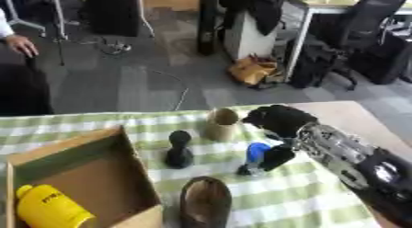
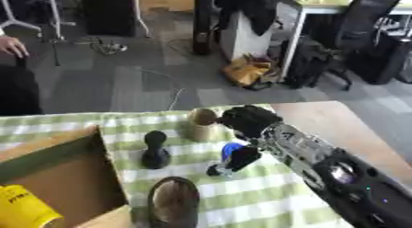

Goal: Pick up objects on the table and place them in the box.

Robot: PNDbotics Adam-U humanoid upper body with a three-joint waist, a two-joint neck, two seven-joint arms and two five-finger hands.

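Observation:
My right hand (image 1: 282, 121) reaches in from the lower right and hovers over the checked cloth, just right of a tan paper cup (image 1: 223, 124). Its thumb side lies against a small blue object (image 1: 256, 152), which leans on the cloth below the hand. A black pawn-shaped piece (image 1: 179, 151) stands left of it. Near the front edge stands a dark brown cup (image 1: 205, 202). The open cardboard box (image 1: 135, 158) sits at the left with a yellow container (image 1: 48, 208) inside. My left hand shows in neither view.
A green and white checked cloth (image 1: 298, 199) covers most of the table; bare wood (image 1: 350, 119) shows at the right. Beyond the table lies carpeted floor with chairs, bags and stands. A person's hand shows at the far left edge, away from the table.

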